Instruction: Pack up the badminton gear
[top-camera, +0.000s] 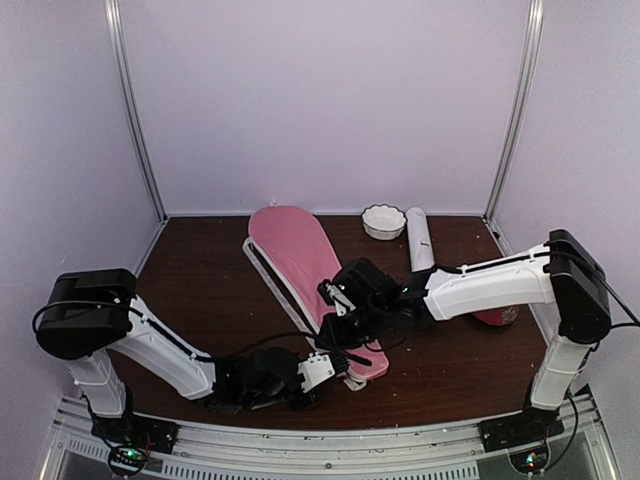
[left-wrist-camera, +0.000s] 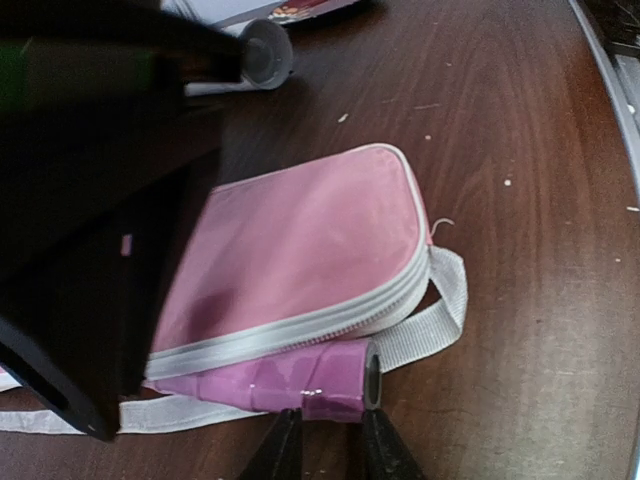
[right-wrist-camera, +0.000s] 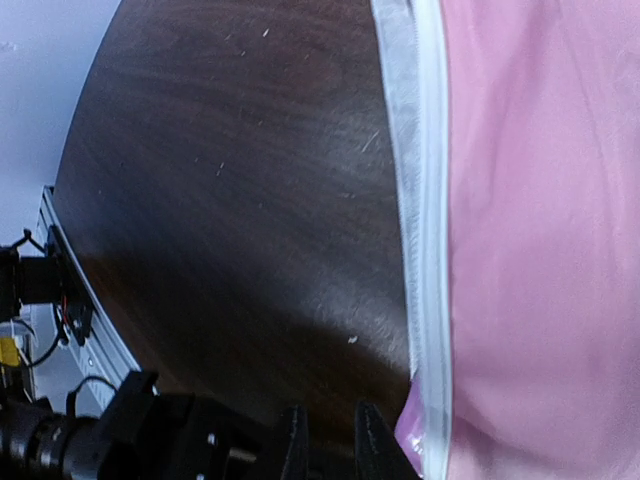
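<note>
The long pink racket-shaped cover (top-camera: 300, 255) lies diagonally on the dark table, its narrow end toward me. In the left wrist view a pink racket handle (left-wrist-camera: 320, 382) sticks out from under the cover's zipped narrow end (left-wrist-camera: 300, 250). My left gripper (left-wrist-camera: 328, 440) is narrowly open, its tips at the near side of that handle and not clamped on it. My right gripper (right-wrist-camera: 330, 445) is narrowly open and empty, low over the table just left of the cover's white zip edge (right-wrist-camera: 425, 250). The long white tube (top-camera: 418, 240) lies at the back right. No shuttlecocks show.
A small white scalloped bowl (top-camera: 383, 221) stands at the back beside the tube. A red patterned dish (top-camera: 497, 317) is mostly hidden behind the right arm. A white webbing strap (left-wrist-camera: 440, 315) loops out beside the cover's narrow end. The two grippers are close together.
</note>
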